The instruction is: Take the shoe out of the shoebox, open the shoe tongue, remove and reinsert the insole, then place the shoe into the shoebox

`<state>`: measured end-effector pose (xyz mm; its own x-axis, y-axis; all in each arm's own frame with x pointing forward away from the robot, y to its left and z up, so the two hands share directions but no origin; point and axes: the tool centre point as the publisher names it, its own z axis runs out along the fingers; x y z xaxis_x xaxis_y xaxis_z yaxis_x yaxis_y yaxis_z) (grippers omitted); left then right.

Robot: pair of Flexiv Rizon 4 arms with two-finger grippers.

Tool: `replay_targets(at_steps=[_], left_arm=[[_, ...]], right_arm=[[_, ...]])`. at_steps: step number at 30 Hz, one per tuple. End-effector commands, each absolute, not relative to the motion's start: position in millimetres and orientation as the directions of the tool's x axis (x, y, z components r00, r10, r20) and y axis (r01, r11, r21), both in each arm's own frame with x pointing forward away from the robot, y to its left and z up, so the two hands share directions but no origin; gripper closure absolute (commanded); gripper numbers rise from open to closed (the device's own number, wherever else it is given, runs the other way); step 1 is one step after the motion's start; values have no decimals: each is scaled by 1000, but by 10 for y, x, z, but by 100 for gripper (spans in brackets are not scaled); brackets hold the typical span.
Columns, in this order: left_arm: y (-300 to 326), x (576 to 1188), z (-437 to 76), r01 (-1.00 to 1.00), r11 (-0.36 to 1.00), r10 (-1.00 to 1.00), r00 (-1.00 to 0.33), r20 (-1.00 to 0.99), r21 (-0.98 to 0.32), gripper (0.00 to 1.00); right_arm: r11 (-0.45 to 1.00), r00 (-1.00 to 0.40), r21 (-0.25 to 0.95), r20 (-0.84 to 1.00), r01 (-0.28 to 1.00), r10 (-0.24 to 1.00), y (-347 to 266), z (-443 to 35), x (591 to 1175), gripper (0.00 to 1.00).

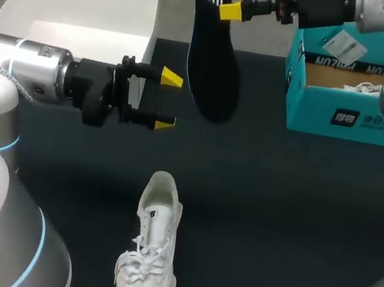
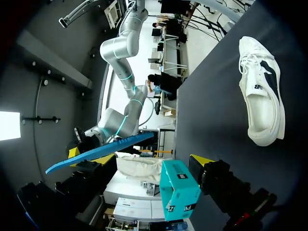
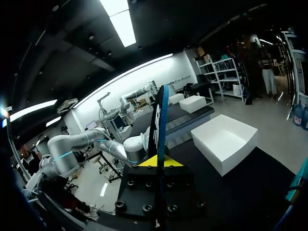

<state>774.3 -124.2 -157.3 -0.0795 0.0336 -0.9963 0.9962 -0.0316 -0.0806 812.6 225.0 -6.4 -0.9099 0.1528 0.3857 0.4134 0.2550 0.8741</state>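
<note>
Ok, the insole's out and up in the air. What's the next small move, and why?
Probably pass the insole from the right hand to the left hand. The insole hangs clear of the table, pinched at one end. The shoe lies on the table with its opening up, and the left hand is open, holding nothing.

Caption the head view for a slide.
Right gripper holds the black insole aloft beside the open left gripper, with the white shoe lying on the dark table.
</note>
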Motion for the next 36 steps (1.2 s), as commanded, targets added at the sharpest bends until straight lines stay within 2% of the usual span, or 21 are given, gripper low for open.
replay_targets(at_steps=[1,17,26,36], left_arm=[[-1256,7755,-1588,996,-33,31,-78,-996,-79,0],[-1256,7755,-1588,996,-33,31,-78,-996,-79,0],[-1256,7755,-1588,996,-33,31,-78,-996,-79,0],[-1256,7755,-1588,996,-33,31,-78,-996,-79,0]], right_arm=[[239,-910,879,384,412,158,2258,-107,8080,100],[239,-910,879,384,412,158,2258,-107,8080,100],[151,-861,848,496,508,110,2265,-204,8071,100],[118,-804,796,581,594,125,2211,-357,7983,100]])
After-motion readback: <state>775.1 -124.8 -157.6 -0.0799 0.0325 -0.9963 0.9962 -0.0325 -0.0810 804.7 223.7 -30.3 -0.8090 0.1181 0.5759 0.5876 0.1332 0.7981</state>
